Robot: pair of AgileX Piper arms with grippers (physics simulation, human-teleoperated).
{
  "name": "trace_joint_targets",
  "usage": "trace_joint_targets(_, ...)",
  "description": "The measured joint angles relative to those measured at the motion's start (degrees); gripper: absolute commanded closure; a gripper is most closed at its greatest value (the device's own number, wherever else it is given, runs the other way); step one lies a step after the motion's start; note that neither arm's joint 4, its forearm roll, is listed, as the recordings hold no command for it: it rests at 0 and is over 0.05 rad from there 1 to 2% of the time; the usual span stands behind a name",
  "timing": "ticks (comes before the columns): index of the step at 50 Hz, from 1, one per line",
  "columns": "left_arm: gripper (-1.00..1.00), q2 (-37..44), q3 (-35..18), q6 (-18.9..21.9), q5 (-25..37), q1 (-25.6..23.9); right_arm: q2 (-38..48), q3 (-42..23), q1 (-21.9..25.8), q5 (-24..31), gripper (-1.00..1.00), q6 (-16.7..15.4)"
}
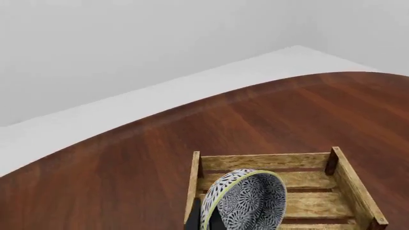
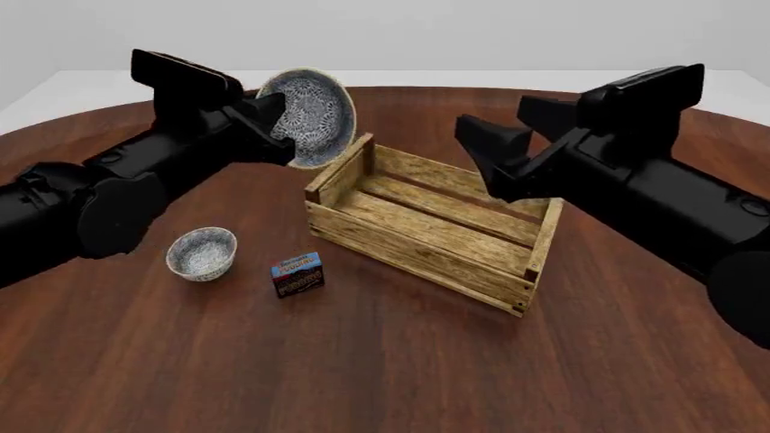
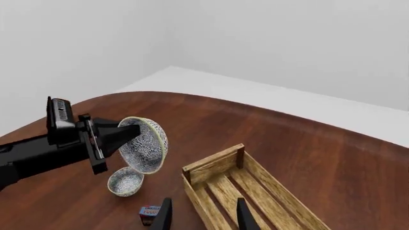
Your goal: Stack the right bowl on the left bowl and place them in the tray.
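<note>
My left gripper (image 2: 279,126) is shut on the rim of a large black-and-white patterned bowl (image 2: 316,108), holding it tilted on edge in the air over the left end of the tray (image 2: 398,257). In the left wrist view that bowl (image 1: 246,201) hangs between the fingers (image 1: 191,220) above the tray (image 1: 265,161). A smaller patterned bowl (image 2: 201,253) sits upright on the table, left of the tray. My right gripper (image 2: 479,153) is open and empty above the tray's far right side. The right wrist view shows the held bowl (image 3: 148,146) above the small bowl (image 3: 125,182).
A small blue-and-red box (image 2: 297,273) lies on the table between the small bowl and the tray's near left corner. The tray (image 3: 221,165) holds nothing. The round brown table (image 2: 385,379) ends in a curved far edge against a white floor.
</note>
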Motion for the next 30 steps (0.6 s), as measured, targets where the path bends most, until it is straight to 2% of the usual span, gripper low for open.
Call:
trace_joint_targets(16, 1.00, -8.13, 4.98, 3.33, 3.55, 6.27, 0.55, 0.02, 0.11, -0.48, -1.00, 0.33)
trace_joint_targets(30, 1.00, -14.70, 6.74, 2.81, 11.04, 12.09, 0.96, -0.07, -0.48, -0.72, -1.00, -0.08)
